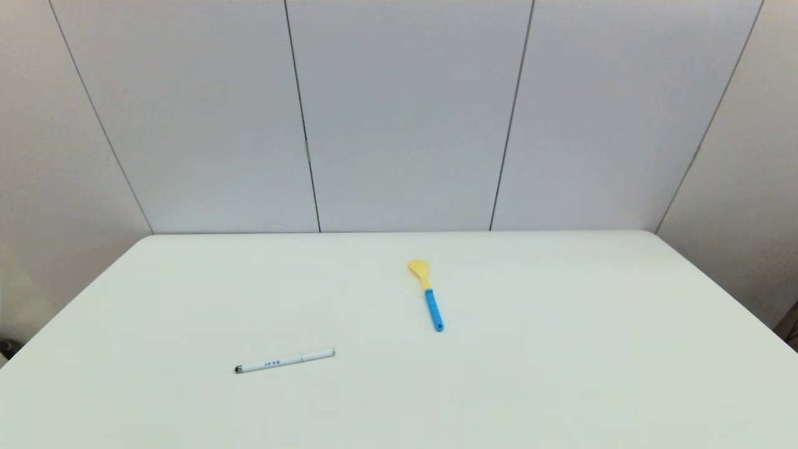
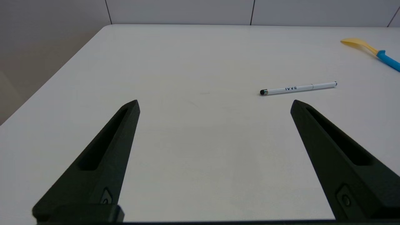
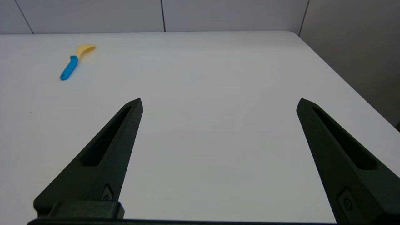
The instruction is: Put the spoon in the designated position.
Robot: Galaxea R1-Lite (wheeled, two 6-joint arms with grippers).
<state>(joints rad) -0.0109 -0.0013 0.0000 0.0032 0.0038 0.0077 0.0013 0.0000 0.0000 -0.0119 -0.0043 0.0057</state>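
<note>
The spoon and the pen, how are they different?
The spoon is yellow and blue; the pen is white with a dark tip. The spoon has a wide head; the pen is thin all along. The spoon points away from the robot; the pen lies crosswise. Both lie flat on the table, untouched.

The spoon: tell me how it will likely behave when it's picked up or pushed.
The spoon looks like thin moulded plastic, so probably light and stiff. It lies flat on the white table, so a push would likely slide or spin it rather than roll it. Its low profile may let it slip from a claw; the blue handle seems the thicker part to grip.
</note>
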